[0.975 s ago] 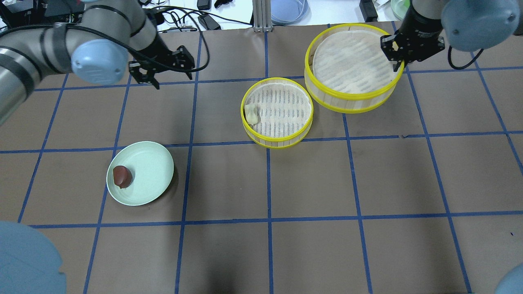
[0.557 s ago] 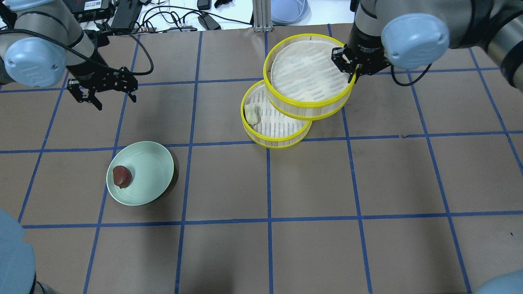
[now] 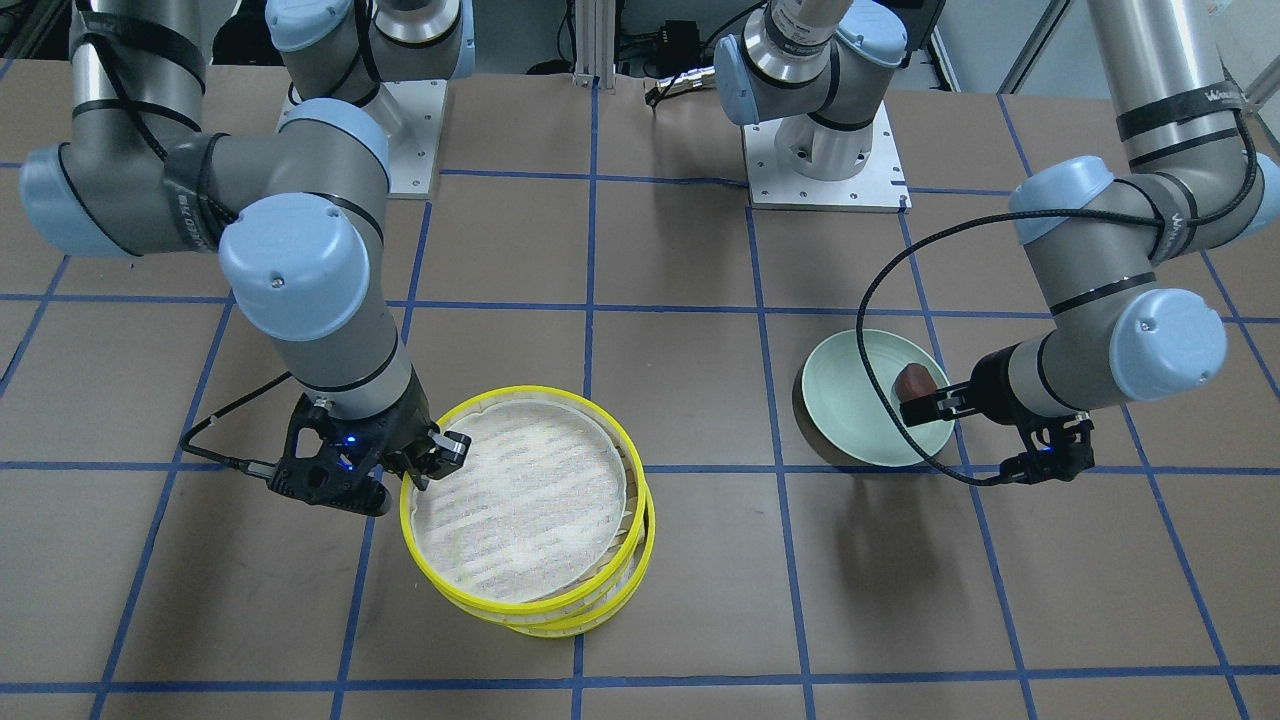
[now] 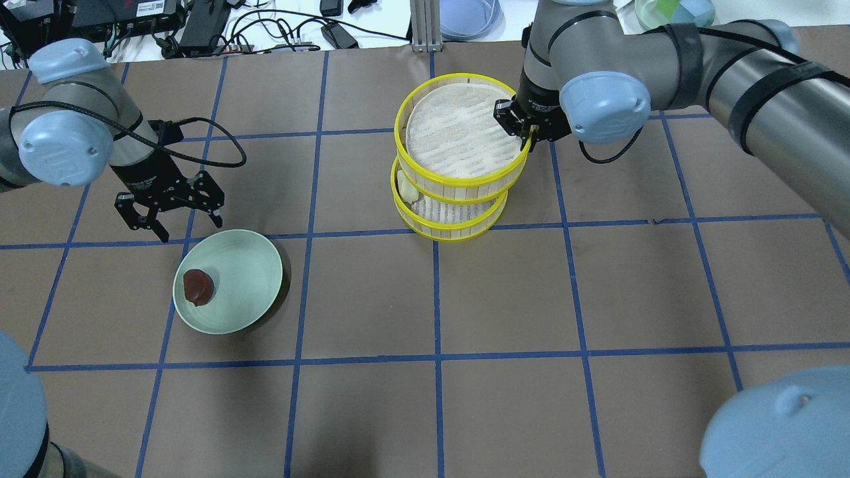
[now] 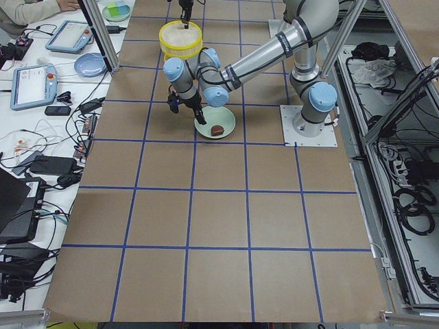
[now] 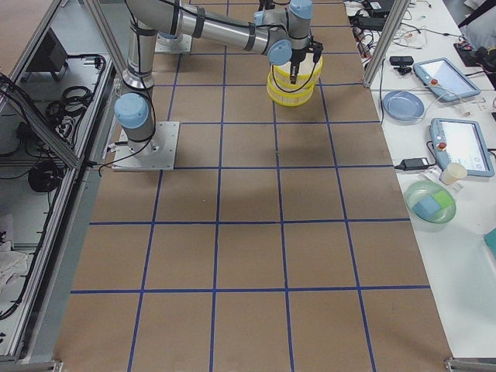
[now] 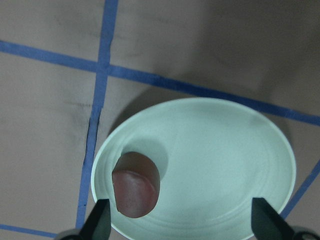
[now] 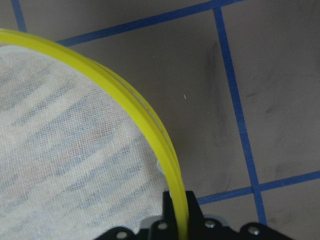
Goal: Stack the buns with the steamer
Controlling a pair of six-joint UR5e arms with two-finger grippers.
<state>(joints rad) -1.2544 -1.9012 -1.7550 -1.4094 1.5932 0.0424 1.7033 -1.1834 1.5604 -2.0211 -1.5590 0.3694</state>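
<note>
My right gripper (image 4: 528, 135) is shut on the rim of the upper steamer tray (image 4: 458, 178) and holds it just above the lower tray (image 4: 449, 229), shifted slightly off centre. The right wrist view shows the fingers (image 8: 179, 210) clamped on the yellow rim (image 8: 150, 125). The cream-white bun (image 4: 406, 189) peeks out at the lower tray's left edge. The dark reddish-brown bun (image 4: 198, 287) sits on the mint-green plate (image 4: 249, 275). My left gripper (image 4: 191, 226) is open above the plate's far edge. In the left wrist view the bun (image 7: 135, 186) lies near one fingertip (image 7: 100, 220).
Cables and a blue dish (image 4: 468, 13) lie beyond the table's far edge. The two arm bases (image 3: 820, 150) stand on the robot's side. The brown table (image 4: 505, 372) carries a blue tape grid.
My right gripper has carried the upper tray leftward, over the lower tray. My left gripper has moved left and then toward me, to the plate's far edge, still open.
</note>
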